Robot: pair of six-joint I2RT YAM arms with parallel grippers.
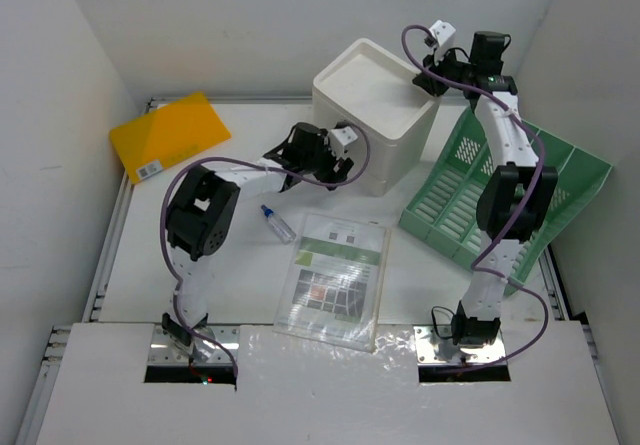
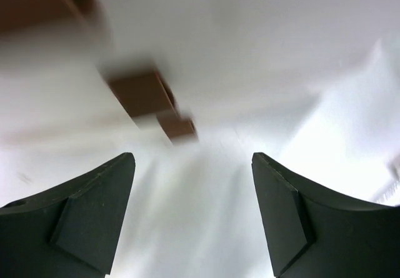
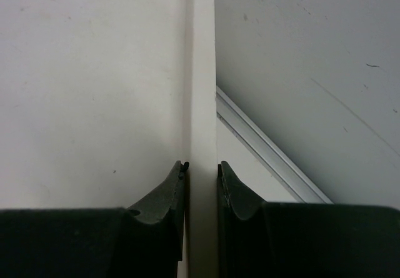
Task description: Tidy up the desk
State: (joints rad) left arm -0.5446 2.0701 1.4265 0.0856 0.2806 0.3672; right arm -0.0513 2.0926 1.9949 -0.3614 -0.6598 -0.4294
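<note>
The white desk [image 1: 240, 275] holds a white cube box [image 1: 375, 105] at the back centre. My right gripper [image 1: 428, 70] is at the box's far right top edge. In the right wrist view it [image 3: 201, 168] is shut on the box's thin white wall [image 3: 201, 90]. My left gripper [image 1: 335, 165] is at the box's front left face, open and empty. In the left wrist view its [image 2: 194, 162] jaws stand wide apart close to a white surface, with blurred brown handles [image 2: 140, 94] just ahead.
A yellow folder [image 1: 170, 135] lies at the back left. A small bottle with a blue cap [image 1: 278, 223] and a laminated sheet [image 1: 335, 277] lie mid-desk. A green slotted tray [image 1: 500, 190] leans at the right, under my right arm.
</note>
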